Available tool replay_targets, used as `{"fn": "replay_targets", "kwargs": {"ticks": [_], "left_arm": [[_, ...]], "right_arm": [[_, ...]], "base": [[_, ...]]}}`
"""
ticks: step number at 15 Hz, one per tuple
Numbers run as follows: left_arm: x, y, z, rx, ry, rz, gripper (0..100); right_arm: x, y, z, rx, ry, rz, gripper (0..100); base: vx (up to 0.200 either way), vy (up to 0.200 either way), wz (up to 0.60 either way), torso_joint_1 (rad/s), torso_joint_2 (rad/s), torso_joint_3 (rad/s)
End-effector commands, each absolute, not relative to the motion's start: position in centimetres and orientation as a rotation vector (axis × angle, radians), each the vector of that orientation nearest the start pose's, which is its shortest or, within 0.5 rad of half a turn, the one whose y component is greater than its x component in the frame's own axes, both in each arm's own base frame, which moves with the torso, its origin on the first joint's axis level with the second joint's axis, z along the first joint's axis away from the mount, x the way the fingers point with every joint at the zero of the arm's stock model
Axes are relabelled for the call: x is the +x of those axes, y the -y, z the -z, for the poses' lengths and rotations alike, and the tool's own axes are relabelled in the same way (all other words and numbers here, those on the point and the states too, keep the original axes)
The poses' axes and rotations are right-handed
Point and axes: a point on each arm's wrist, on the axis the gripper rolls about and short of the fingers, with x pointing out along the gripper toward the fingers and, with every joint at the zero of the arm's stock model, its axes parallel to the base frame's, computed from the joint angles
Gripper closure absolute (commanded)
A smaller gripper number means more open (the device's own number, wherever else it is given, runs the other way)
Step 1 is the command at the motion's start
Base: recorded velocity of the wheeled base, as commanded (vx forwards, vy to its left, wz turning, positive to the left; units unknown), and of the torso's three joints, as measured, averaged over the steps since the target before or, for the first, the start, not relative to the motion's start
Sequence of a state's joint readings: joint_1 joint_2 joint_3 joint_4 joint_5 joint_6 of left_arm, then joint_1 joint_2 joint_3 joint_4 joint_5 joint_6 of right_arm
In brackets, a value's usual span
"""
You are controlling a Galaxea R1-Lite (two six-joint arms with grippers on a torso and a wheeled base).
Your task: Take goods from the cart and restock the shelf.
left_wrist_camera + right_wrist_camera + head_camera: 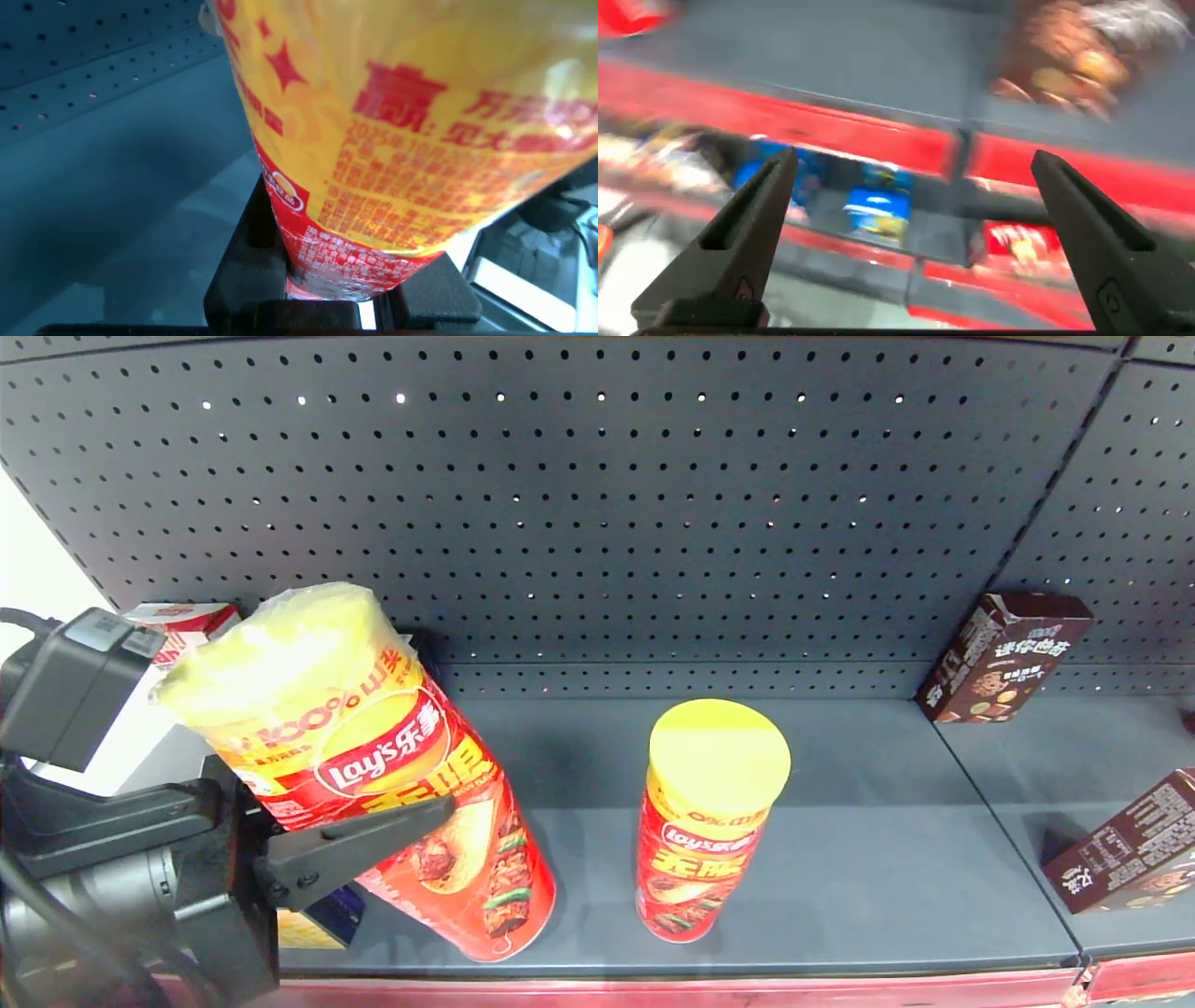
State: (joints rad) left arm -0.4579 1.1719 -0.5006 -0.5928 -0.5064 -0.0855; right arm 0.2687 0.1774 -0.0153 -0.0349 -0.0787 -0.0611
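My left gripper [322,845] is shut on a tall red-and-yellow chip can [373,775] with a plastic-wrapped yellow top. The can leans left, its base touching or just above the grey shelf [840,859] near the front edge. In the left wrist view the same can [411,140] fills the space between the black fingers [252,252]. A second, shorter chip can [705,821] with a yellow lid stands upright on the shelf to the right. My right gripper [920,233] is open, empty, facing the red shelf edge [859,140] and lower shelves.
Two brown boxes sit at the right: one [1004,658] leaning on the pegboard back wall [607,504], one [1134,854] tilted near the front. A red-and-white box [182,621] lies at the back left. A small blue-and-yellow pack [317,919] sits behind the left gripper.
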Motion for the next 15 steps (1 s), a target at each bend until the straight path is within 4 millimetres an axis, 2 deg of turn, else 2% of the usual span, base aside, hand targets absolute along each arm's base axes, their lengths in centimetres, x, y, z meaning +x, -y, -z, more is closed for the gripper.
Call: {"fn": "replay_targets", "kwargs": {"ticks": [1,4,8,10,12,15], "left_arm": [[14.4,8.6,-22.0,-0.079,-0.119,0.974,100],[14.4,9.0,-21.8,-0.077,-0.144,0.964,100],[15.7,9.5,-23.1,-0.077,-0.19,0.941,100],[16.6,9.9,-22.6,-0.073,-0.23,0.903,100],[17.5,10.3,-23.3,-0.072,-0.25,0.897,100],[20.1,10.1,-21.4,0.118,-0.265,0.856,100]], "right_arm": [[-1.5,0.7,-8.4,-0.059,-0.051,-0.09,0],[-1.5,0.7,-8.4,-0.061,-0.045,-0.056,0],[-1.5,0.7,-8.4,-0.061,-0.042,-0.056,0],[-1.5,0.7,-8.4,-0.061,-0.044,-0.056,0],[-1.5,0.7,-8.4,-0.06,-0.042,-0.073,0],[-1.5,0.6,-8.4,-0.056,-0.042,-0.121,0]], "base": [[0.0,0.0,0.0,0.0,0.0,0.0],[0.0,0.0,0.0,0.0,0.0,0.0],[0.0,0.0,0.0,0.0,0.0,0.0],[0.0,0.0,0.0,0.0,0.0,0.0],[0.0,0.0,0.0,0.0,0.0,0.0],[0.0,0.0,0.0,0.0,0.0,0.0]]}}
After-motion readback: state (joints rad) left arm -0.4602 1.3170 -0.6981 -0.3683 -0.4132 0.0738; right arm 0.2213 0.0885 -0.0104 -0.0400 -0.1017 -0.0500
